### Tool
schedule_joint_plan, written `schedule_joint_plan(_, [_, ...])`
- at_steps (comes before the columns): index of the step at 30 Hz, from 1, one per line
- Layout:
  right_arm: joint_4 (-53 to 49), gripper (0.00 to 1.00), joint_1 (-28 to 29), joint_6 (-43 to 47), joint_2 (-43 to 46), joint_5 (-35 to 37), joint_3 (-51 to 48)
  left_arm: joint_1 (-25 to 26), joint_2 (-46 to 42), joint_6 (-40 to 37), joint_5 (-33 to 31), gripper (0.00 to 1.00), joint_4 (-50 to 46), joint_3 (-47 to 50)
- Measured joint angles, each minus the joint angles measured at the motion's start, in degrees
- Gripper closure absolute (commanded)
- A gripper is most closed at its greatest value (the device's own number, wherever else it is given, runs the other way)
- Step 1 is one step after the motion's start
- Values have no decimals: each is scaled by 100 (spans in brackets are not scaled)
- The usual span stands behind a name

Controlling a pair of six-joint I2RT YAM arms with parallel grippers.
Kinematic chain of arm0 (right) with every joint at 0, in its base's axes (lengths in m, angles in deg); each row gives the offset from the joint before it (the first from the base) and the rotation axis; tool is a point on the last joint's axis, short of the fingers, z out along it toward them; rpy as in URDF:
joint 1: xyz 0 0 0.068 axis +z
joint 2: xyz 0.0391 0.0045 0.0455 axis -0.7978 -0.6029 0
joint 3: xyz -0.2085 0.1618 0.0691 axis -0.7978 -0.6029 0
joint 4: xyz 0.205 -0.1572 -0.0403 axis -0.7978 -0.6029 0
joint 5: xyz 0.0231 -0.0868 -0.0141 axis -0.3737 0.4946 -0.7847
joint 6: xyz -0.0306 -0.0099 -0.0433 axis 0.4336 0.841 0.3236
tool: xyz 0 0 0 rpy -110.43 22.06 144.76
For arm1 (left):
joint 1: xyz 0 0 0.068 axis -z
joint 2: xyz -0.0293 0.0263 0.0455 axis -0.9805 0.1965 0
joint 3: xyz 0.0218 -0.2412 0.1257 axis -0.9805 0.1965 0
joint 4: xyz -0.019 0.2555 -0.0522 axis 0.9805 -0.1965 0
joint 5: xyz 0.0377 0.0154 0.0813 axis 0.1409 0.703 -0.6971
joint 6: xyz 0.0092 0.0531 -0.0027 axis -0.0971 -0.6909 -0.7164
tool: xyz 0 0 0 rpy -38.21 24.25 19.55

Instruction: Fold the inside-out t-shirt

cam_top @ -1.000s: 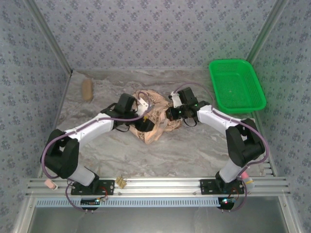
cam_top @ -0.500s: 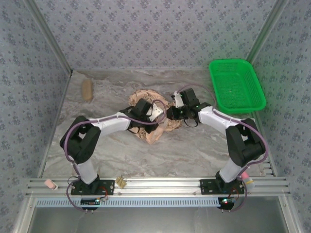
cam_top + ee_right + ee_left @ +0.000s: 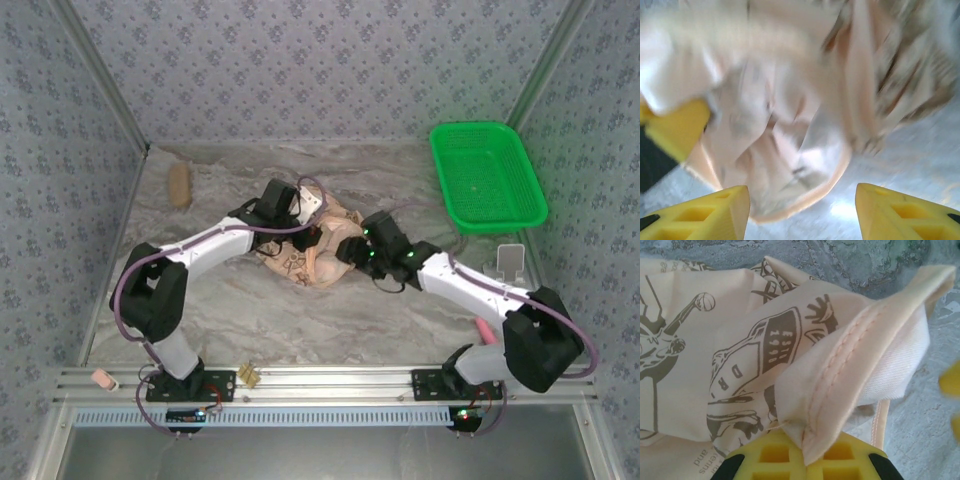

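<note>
Right arm (image 3: 470, 290) has swung. Its elbow dropped toward 4 o'clock, and the right jaws went from the 1 o'clock side of the inside-out t-shirt (image 3: 318, 252) to its 3 o'clock edge. They are now released: fingers apart, nothing between them, cloth just ahead. Left arm (image 3: 205, 245) shifted slightly, still over the bundle's middle. Left jaws are now clenched on a stitched hem fold of the shirt, pale reverse side showing. Bundle has shifted slightly and sits tighter. A white upright piece (image 3: 510, 262) is now uncovered at 3 o'clock.

Shirt sits crumpled at counter centre. Counter (image 3: 400, 320) is grey, marble-look. Green basket (image 3: 487, 175) is at 2 o'clock and a tan oblong object (image 3: 179, 185) at 10 o'clock, both well apart from the shirt. Walls (image 3: 300, 60) are blue-grey floral panels. An aluminium rail (image 3: 330, 380) along 6 o'clock carries both bases.

Right wrist view is motion-blurred and the prints are unreadable. Left wrist view cuts the yellow finger off at the frame bottom, and the hem covers the pinch point. There's a yellow blur at 3 o'clock there; can't tell what it is. From above, the wrists hide the shirt's far edge and the fingertips. Can't identify the pink item (image 3: 483, 330) at 4 o'clock.
</note>
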Motion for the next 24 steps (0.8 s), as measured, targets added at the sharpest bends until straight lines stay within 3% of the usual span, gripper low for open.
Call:
schedule_joint_plan(4, [236, 41, 415, -883, -466, 245, -140, -42, 0, 105, 184, 99, 13, 22])
schedule_joint_plan(7, [614, 47, 444, -1189, -957, 273, -162, -72, 0, 168, 313, 99, 33, 114])
schedule_joint_plan(10, [1012, 77, 380, -1248, -1349, 269, -168, -107, 0, 186, 398, 95, 37, 199])
schedule_joint_plan(12, [1246, 89, 332, -1235, -1462, 313, -197, -140, 0, 186, 420, 78, 37, 251])
schedule_joint_plan(14, [1368, 92, 295, -1180, -1467, 400, -221, -197, 0, 214, 442, 54, 39, 293])
schedule_joint_plan(15, [1419, 93, 278, -1123, -1467, 433, -221, -232, 0, 201, 461, 47, 35, 308])
schedule_joint_plan(17, [1438, 100, 262, -992, -1464, 496, -219, -286, -2, 177, 527, 42, 33, 310])
schedule_joint_plan(24, [1421, 100, 262, -730, -1443, 549, -219, -264, 28, -17, 822, 38, 4, 164])
